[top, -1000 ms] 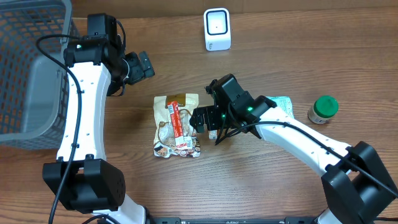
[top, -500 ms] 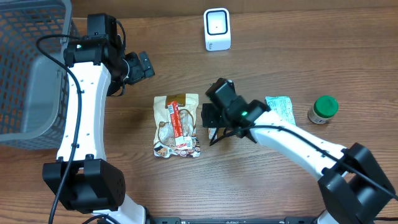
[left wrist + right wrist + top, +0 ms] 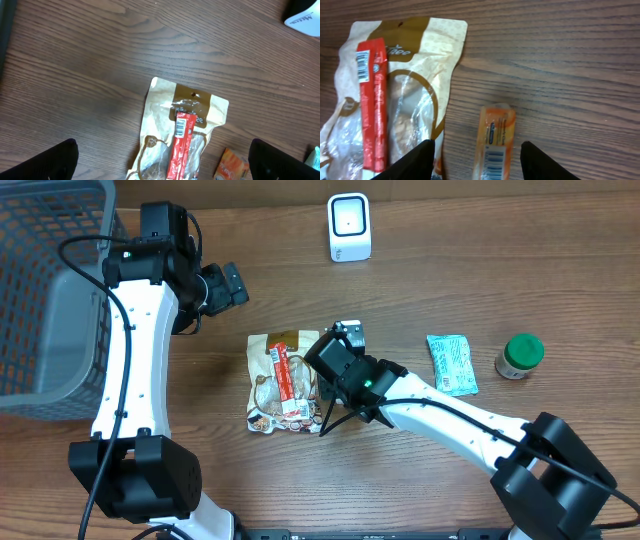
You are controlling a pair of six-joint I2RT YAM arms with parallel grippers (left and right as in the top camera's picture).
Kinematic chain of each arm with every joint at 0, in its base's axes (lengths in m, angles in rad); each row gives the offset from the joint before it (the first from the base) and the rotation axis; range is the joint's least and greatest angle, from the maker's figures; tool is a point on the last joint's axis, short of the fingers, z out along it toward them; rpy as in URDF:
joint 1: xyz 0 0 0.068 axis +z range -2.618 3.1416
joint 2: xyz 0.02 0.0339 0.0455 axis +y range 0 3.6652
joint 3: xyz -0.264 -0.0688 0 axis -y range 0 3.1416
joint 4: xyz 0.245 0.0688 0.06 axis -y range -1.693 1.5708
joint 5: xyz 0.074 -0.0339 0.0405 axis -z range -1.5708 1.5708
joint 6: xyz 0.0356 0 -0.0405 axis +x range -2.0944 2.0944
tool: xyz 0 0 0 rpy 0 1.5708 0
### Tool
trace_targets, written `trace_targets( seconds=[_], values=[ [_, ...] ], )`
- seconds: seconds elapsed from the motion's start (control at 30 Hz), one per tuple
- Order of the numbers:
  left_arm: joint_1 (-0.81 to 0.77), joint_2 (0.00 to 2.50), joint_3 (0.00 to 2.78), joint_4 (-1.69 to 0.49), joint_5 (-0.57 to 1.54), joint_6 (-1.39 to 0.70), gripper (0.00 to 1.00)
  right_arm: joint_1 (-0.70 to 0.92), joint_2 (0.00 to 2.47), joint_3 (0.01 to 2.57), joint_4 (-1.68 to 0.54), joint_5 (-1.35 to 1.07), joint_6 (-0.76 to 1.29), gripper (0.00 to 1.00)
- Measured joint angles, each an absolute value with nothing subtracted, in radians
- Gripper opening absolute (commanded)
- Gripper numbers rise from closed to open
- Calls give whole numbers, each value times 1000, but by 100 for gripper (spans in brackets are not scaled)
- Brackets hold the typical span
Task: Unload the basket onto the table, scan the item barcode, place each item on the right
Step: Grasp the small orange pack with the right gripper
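Straddling the orange sachet [image 3: 497,137] with the right jaws partly open, one finger [image 3: 545,162] just beside its edge, the other apart, nothing gripped. Lies flat on the wooden surface [image 3: 480,240], barcode up, just right of the brown snack pouch [image 3: 282,380]. Holds the left jaws spread wide and empty, far left, near the basket [image 3: 50,300]. Shows the white scanner [image 3: 349,227] well apart at the far edge.
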State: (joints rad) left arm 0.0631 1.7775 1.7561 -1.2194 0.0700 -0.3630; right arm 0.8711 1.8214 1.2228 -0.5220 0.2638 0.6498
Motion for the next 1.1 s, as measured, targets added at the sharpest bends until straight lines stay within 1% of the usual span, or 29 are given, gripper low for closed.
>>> trace_targets(
  seconds=[0.13,0.2,0.37,0.47,0.73,0.8,0.87,0.93,0.97,1.03,1.07,1.1],
  values=[
    [64,1777,1756,-1219,70,-363,100,871,1849,1223,-522,270,651,56],
    [64,1777,1756,-1219,70,-363,100,871,1860,1223,-522,270,651,54],
    [64,1777,1756,-1219,70,-363,100,871,1871,1223,-524,264,652,52],
    [64,1777,1756,-1219,70,-363,100,871,1873,1223,-528,242,652,49],
    [64,1777,1756,-1219,70,-363,99,871,1895,1223,-539,220,654,47],
    [64,1777,1756,-1219,70,-363,100,871,1910,1223,-540,216,653,38],
    [63,1777,1756,-1219,70,-363,100,871,1922,1223,-541,218,651,32],
    [64,1777,1756,-1219,70,-363,100,871,1928,1223,-543,218,650,22],
    [63,1777,1756,-1219,70,-363,100,871,1928,1223,-543,218,649,20],
    [63,1777,1756,-1219,70,-363,100,871,1928,1223,-542,219,655,21],
    [64,1777,1756,-1219,70,-363,100,871,1928,1223,-543,219,656,33],
    [64,1777,1756,-1219,70,-363,100,871,1928,1223,-543,218,654,47]
  ],
)
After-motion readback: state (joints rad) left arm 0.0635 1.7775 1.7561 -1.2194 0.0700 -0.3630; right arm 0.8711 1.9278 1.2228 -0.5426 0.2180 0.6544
